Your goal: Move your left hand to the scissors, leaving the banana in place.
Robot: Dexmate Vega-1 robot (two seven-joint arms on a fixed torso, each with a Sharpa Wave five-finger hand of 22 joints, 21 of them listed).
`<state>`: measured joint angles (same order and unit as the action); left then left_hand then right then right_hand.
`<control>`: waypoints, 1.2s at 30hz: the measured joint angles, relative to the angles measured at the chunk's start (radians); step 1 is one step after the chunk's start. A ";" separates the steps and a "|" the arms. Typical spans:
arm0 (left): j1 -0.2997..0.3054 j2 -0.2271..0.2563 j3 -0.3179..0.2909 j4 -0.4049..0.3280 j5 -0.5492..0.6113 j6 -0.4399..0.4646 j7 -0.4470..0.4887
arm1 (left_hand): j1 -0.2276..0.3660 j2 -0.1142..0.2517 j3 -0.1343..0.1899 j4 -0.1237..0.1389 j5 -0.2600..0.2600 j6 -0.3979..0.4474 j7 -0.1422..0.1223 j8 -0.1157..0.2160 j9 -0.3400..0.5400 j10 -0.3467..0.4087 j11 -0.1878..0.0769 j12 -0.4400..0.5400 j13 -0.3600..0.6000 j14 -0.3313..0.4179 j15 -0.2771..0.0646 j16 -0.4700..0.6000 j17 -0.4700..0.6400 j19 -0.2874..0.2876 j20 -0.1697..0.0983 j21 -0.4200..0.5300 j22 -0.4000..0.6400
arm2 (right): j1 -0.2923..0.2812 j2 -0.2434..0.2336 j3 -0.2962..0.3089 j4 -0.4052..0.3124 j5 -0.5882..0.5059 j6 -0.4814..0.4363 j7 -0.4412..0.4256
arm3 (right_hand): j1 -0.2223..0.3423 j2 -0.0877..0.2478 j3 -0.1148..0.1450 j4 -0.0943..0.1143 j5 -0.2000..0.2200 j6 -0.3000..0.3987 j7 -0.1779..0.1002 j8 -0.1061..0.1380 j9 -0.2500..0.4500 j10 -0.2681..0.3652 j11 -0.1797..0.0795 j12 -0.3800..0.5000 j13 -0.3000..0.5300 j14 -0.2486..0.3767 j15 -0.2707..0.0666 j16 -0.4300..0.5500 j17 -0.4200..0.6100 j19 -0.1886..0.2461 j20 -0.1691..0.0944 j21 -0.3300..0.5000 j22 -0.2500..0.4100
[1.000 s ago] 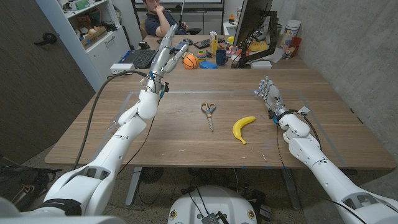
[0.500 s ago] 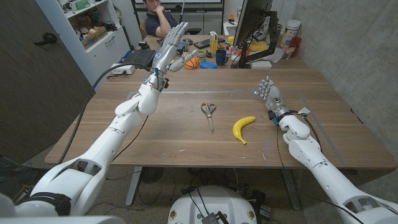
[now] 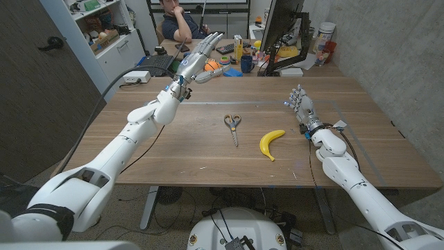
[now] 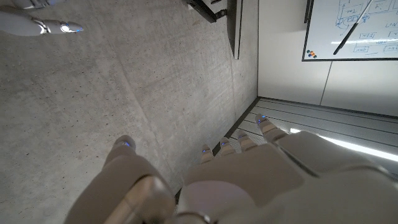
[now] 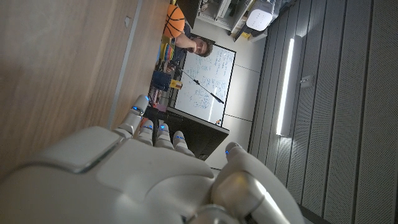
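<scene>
Up above the far left part of the wooden table [image 3: 139,156], the robot's white left hand [image 3: 199,58] hangs raised in the air, fingers spread apart and holding nothing, reaching toward the clutter at the back rather than down at the work. From its own wrist camera the hand [image 4: 249,180] looks out at a grey concrete wall, which tells me it is pointed well away from the tabletop. Below and nearer the robot, well apart from that hand, the small pair of scissors with orange-and-grey handles [image 3: 232,126] lies flat near the middle of the table, blades toward the robot. Just to its right sits the yellow curved banana [image 3: 271,144], close by but not touching it. Over on the right, the right hand [image 3: 300,105] stands low at the table, fingers loosely extended and empty, beyond the banana. I'd judge the reach has barely started: the hand is in the air but not yet aimed. Next it needs to swing inward and descend onto the handles, coming from the left side so the banana goes untouched.
</scene>
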<state>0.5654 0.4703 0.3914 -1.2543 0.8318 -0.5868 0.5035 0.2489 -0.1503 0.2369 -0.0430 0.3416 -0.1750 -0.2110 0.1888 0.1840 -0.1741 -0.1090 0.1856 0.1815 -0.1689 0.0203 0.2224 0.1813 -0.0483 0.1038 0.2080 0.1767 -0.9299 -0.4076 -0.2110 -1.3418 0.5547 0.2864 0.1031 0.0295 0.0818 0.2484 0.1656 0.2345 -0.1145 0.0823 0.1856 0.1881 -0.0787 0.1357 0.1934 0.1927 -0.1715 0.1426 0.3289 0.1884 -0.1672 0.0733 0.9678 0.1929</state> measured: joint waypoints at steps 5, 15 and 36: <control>-0.027 0.003 0.025 0.033 -0.028 -0.051 -0.069 | 0.009 -0.001 -0.008 -0.008 0.000 0.000 0.000 0.000 0.000 0.001 0.010 0.000 0.000 -0.005 0.005 0.000 0.000 0.025 -0.004 0.000 -0.005 | -0.009 -0.005 0.000 -0.014 0.000 0.000 -0.007 | 0.000 0.000 0.000 0.000 0.000 0.000 0.000 0.000 0.000 0.000 0.000 0.000 0.000 0.000 0.000 0.000 0.000 0.000 0.000 0.000 0.000; -0.061 0.011 0.057 0.066 -0.085 -0.098 -0.242 | 0.009 -0.001 -0.042 -0.011 0.000 0.000 0.000 -0.008 -0.003 0.002 0.078 -0.009 0.000 0.001 0.026 -0.008 0.000 0.034 -0.008 -0.013 -0.005 | -0.016 -0.008 -0.003 -0.023 0.000 -0.001 -0.013 | 0.000 0.000 -0.004 0.004 0.000 0.000 0.000 0.000 0.000 0.000 0.000 0.000 0.000 0.000 0.000 0.000 0.000 0.000 0.000 0.000 0.000; -0.074 0.022 0.075 0.045 -0.154 -0.079 -0.541 | 0.035 0.007 -0.076 -0.020 0.000 0.000 0.000 -0.008 -0.003 0.000 0.100 0.007 -0.005 0.001 0.026 0.000 -0.005 0.057 -0.031 -0.023 -0.009 | -0.019 -0.011 -0.008 -0.025 0.006 0.004 -0.017 | -0.011 -0.006 -0.020 0.004 0.000 0.000 0.000 0.000 0.000 0.000 0.000 0.000 0.000 0.000 0.000 -0.005 0.000 0.000 0.000 0.000 0.000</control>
<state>0.4918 0.4926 0.4666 -1.2093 0.6779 -0.6658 -0.0374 0.2838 -0.1432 0.1611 -0.0633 0.3416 -0.1750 -0.2109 0.1808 0.1813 -0.1741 -0.0087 0.1925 0.1766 -0.1682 0.0464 0.2224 0.1766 0.0091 0.0729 0.1847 0.1673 -0.9484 -0.4186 -0.2190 -1.3672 0.5606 0.2906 0.0858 0.0183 0.0762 0.2282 0.1692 0.2345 -0.1145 0.0823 0.1856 0.1881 -0.0787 0.1357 0.1934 0.1927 -0.1714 0.1426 0.3242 0.1883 -0.1672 0.0733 0.9678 0.1929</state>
